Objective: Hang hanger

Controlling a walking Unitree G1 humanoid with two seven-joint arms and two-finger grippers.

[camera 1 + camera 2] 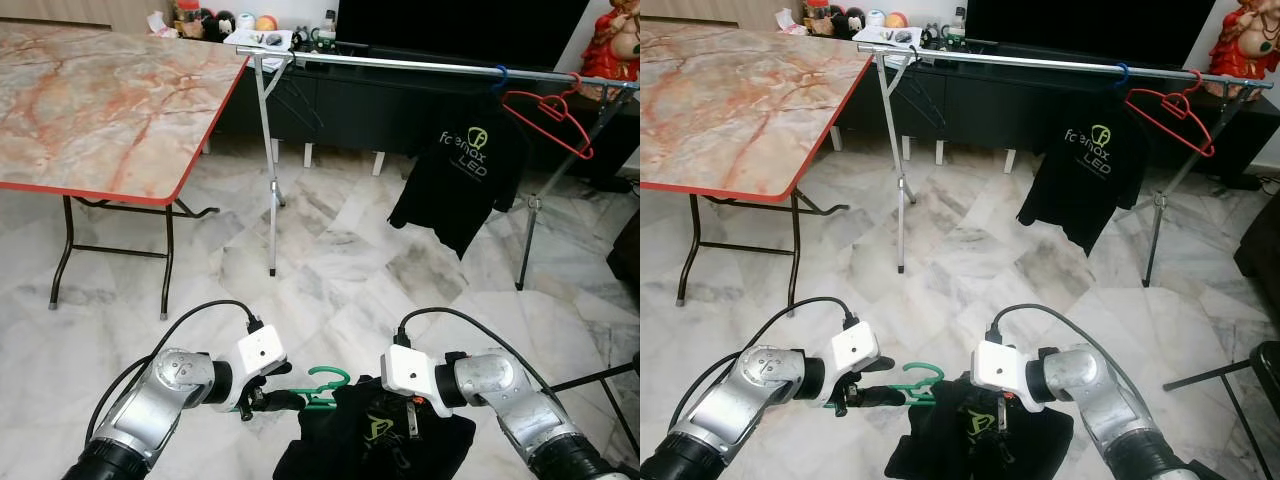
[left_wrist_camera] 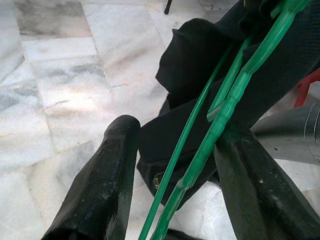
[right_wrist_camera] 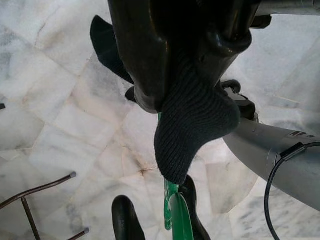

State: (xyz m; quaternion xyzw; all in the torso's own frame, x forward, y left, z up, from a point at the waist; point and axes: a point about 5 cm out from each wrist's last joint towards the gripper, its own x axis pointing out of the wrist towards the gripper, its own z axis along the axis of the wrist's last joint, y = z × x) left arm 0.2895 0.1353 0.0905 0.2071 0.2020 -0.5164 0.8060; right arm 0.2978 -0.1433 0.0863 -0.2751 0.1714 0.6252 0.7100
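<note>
Marble floor; left hand at green hanger [image 1: 322,388], right hand clamps shirt, black shirt [image 1: 375,440] cut off.

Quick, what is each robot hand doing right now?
Left gripper: at the green hanger; its fingers are open.
Right gripper: shut on the black shirt.

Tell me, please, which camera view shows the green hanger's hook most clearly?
The left eye view: the green hanger shows its whole curved hook above the black shirt. The right eye view shows it similarly. The left wrist view shows just its thin bars; the right wrist view, a short green piece.
</note>
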